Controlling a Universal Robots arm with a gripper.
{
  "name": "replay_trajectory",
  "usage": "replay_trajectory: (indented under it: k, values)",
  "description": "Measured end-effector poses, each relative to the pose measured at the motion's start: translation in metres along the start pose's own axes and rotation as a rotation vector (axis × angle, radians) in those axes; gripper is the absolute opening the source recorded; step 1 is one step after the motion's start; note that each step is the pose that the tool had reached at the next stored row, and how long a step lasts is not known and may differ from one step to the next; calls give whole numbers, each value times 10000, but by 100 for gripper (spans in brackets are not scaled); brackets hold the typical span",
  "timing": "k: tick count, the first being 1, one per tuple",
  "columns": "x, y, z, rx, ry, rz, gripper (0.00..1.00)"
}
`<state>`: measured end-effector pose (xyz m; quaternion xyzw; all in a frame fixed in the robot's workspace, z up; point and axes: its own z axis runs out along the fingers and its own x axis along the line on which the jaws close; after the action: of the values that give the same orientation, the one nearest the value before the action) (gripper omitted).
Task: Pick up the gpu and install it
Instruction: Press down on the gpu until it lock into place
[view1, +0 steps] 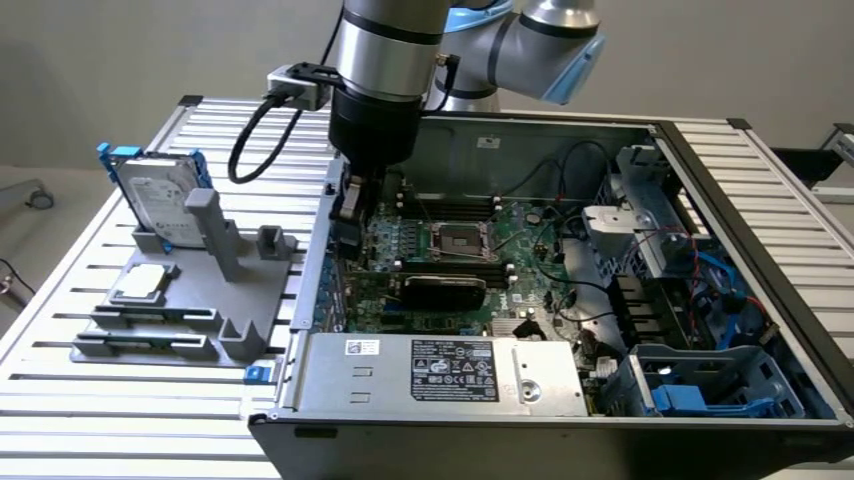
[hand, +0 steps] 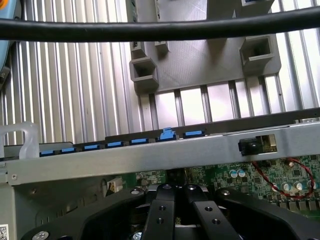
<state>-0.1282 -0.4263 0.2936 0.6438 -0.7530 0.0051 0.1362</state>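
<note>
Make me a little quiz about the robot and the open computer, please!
1. True or false: the hard drive stands upright on the grey holder, outside the computer case.
2. Where is the gripper? A) just inside the computer case, at the side nearest the grey holder. B) over the power supply. C) touching the hard drive.
3. Fill in: the small square silver chip lies on the grey ______.

Key: 1 true. 2 A. 3 holder.
</note>
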Motion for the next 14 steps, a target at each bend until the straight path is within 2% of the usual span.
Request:
replay_trajectory:
  k: [9,14]
  values:
    - [1,-1,-25,0,9,14,11]
    - [1,-54,-72,1,9,12,11]
